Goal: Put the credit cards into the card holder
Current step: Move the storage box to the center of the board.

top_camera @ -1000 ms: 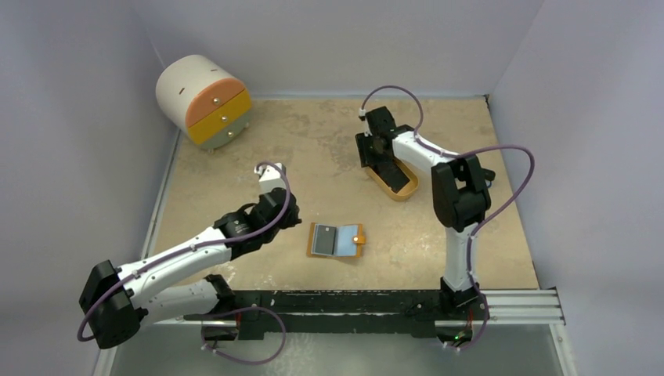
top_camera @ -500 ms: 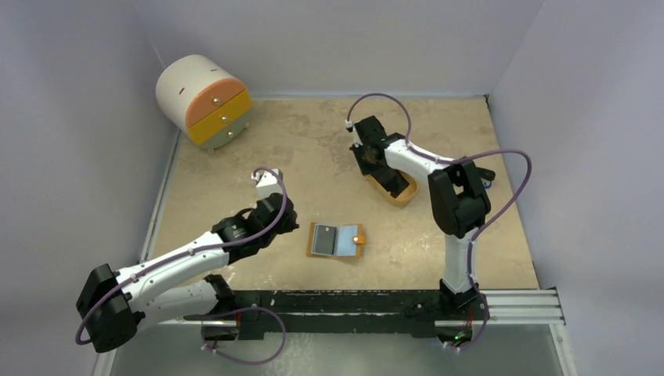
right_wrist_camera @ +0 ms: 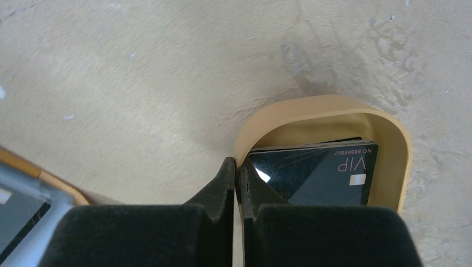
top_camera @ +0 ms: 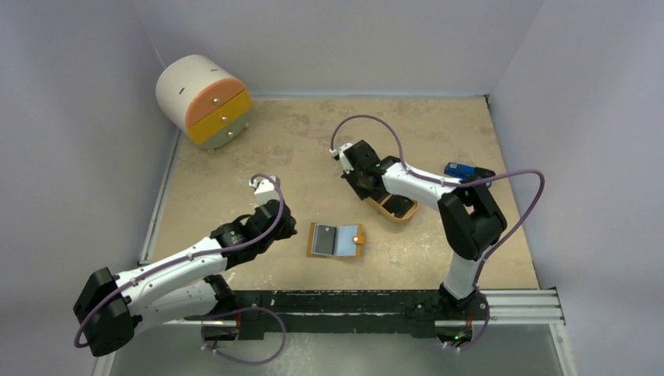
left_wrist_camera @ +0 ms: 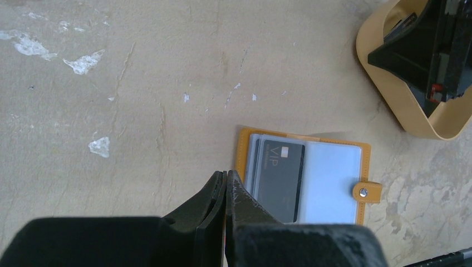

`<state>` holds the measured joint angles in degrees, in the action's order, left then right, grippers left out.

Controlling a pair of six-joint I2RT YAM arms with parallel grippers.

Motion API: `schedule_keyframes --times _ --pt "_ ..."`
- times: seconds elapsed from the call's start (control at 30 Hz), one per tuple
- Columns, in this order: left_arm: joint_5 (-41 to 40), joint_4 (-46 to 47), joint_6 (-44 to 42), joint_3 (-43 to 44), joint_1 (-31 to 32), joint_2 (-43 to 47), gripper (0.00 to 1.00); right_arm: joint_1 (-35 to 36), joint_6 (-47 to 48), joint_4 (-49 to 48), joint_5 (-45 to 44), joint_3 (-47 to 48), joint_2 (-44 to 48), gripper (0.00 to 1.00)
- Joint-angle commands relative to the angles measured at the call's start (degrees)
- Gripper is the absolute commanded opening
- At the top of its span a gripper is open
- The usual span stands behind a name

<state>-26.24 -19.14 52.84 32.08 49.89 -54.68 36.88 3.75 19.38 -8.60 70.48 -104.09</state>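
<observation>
**Mottled beige table [top_camera: 313, 149]: one card housed, more waiting.**

The card holder [top_camera: 335, 240] lies open near the table's middle, its long axis left to right and its snap tab [left_wrist_camera: 366, 192] at the right end. One credit card [left_wrist_camera: 281, 178] sits in its left pocket, long side running near to far. Further credit cards [right_wrist_camera: 317, 167] lie stacked in the orange tray [top_camera: 395, 205] just beyond, so your job looks begun, not finished. Your right gripper [right_wrist_camera: 236, 164] has its fingers pressed together at the tray's rim, no card visible between them. Your left gripper [left_wrist_camera: 225, 175], also closed and empty, hovers by the holder's left edge.
</observation>
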Motion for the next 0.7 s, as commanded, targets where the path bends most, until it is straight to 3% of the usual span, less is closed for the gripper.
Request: schedule_keyframes --times 0.0,0.33,0.47,0.67 --pt "0.7 3.2 1.1 -0.7 -0.2 0.4 0.0 3.5 5.4 -3.7 -4.1 -1.6 4.4 0.0" --pt "0.2 3.6 1.1 -0.9 -0.2 -0.2 0.0 7.7 15.2 -6.2 -1.1 -4.1 4.5 0.0" --pt "0.0 3.1 1.0 -1.0 -0.2 -0.1 0.0 7.8 15.1 -6.4 -2.3 -4.2 2.6 0.01" --pt "-0.3 2.9 1.0 -1.2 -0.2 -0.1 0.0 7.8 11.9 -6.5 0.2 -4.4 3.8 0.31"
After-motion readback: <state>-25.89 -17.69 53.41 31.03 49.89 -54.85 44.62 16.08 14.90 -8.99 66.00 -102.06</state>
